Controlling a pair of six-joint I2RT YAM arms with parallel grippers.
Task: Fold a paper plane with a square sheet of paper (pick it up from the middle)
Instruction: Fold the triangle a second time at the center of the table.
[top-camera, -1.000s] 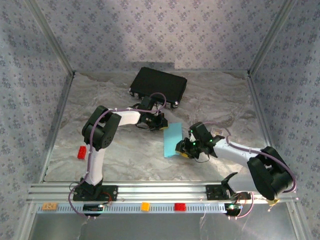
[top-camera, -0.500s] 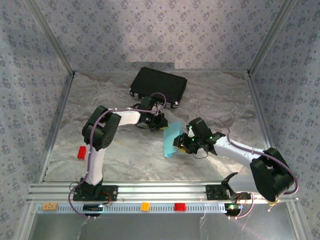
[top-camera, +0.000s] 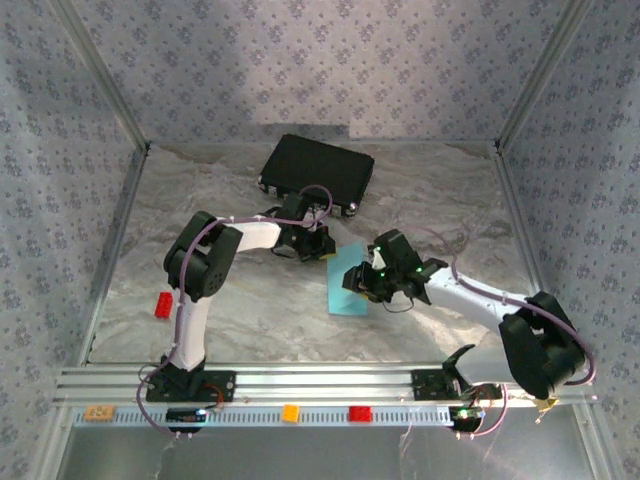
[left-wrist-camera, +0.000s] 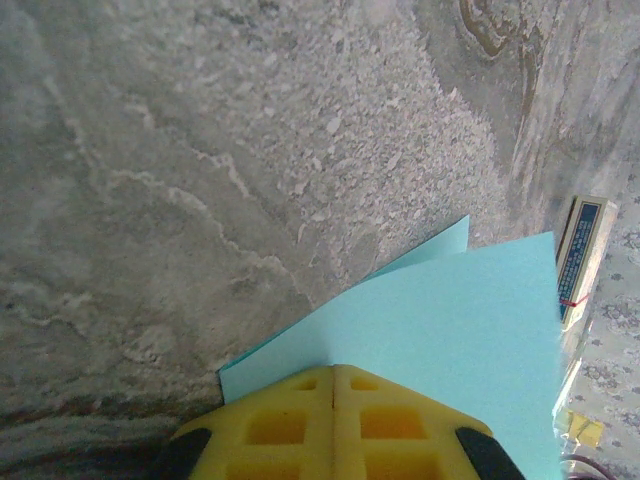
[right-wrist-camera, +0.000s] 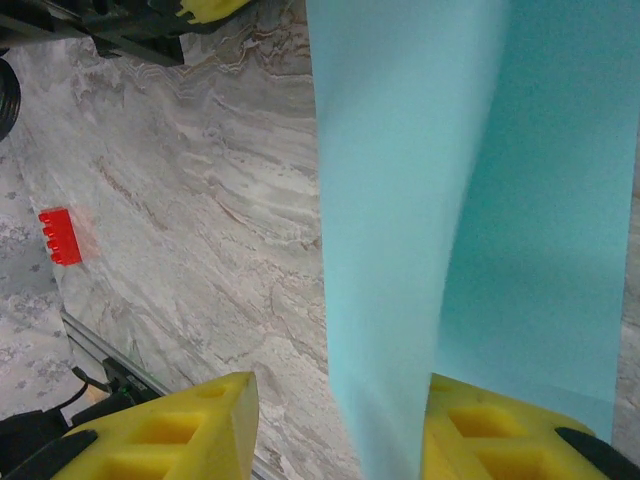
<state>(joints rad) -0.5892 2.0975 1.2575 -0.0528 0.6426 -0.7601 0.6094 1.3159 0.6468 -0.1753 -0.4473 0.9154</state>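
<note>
The square sheet of paper (top-camera: 347, 299) is light blue and lies mid-table, partly under my right gripper (top-camera: 358, 280). In the right wrist view a raised, blurred flap of the paper (right-wrist-camera: 390, 200) stands between the open yellow fingers (right-wrist-camera: 200, 430), close to the right one, with the flat layer beside it. My left gripper (top-camera: 322, 248) is at the sheet's far corner. Seen from the left wrist, that gripper (left-wrist-camera: 333, 368) is shut, its tips resting on the paper (left-wrist-camera: 450, 320) near one corner. No paper plane shape is formed.
A black case (top-camera: 318, 172) lies at the back of the table. A red brick (top-camera: 163, 305) sits at the left, visible from the right wrist too (right-wrist-camera: 60, 237). Small orange (top-camera: 290, 412) and red (top-camera: 360, 413) bricks rest on the front rail.
My right gripper has moved left and away over the sheet, carrying its right edge up and over. The visible blue area is about as wide as before. The left gripper has stayed put.
</note>
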